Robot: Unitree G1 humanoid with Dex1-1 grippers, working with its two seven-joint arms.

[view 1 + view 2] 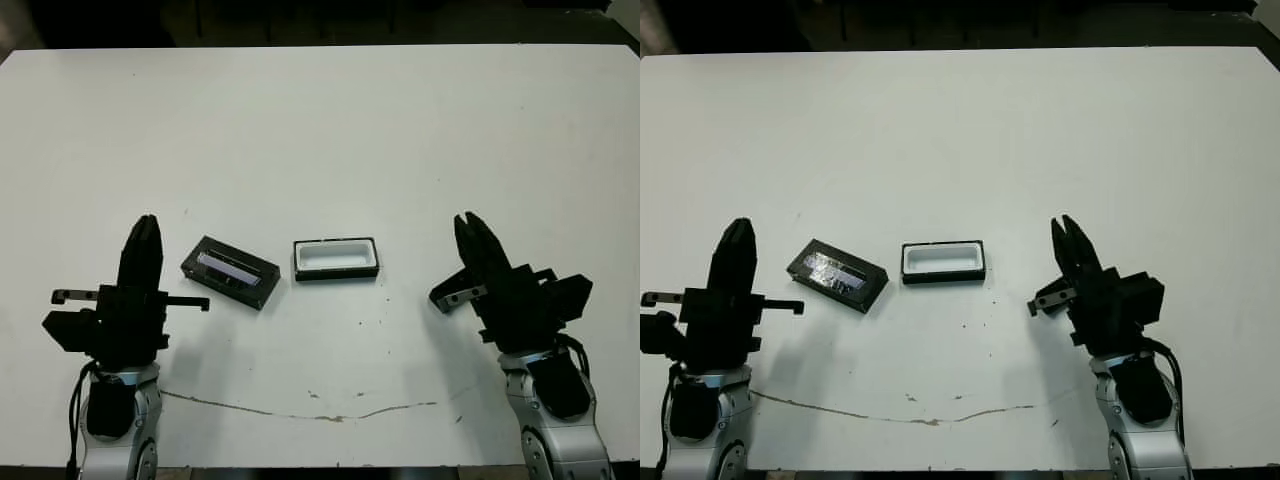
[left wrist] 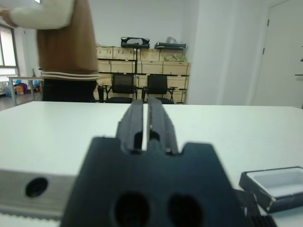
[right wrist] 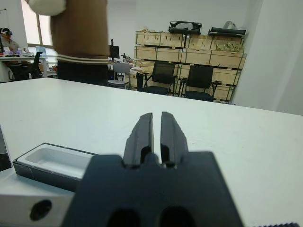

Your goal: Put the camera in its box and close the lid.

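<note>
The box is set open near the middle of the desk, white lining upward, roughly square to the robot. This placing suits a straight drop from above. Nothing is seen inside it.

The lid is laid flat just beside the box on the left, apart from it and turned at a slant, with its pale lit strip facing up. Since it lies nearer the left gripper, it is judged that this arm is meant for the pick. A turn will be needed to bring the lid in line with the box. A separate lid can be made out in both views from above.

Both grippers are held low at the near edge of the desk, one on each side of the two things and well apart from them, so the work area is left free. The left fingers are clenched to a thin slit and nothing is grasped. The right gripper is likewise clenched and empty, and it is pointed past the box.

A person is seen standing beyond the far side of the desk
</note>
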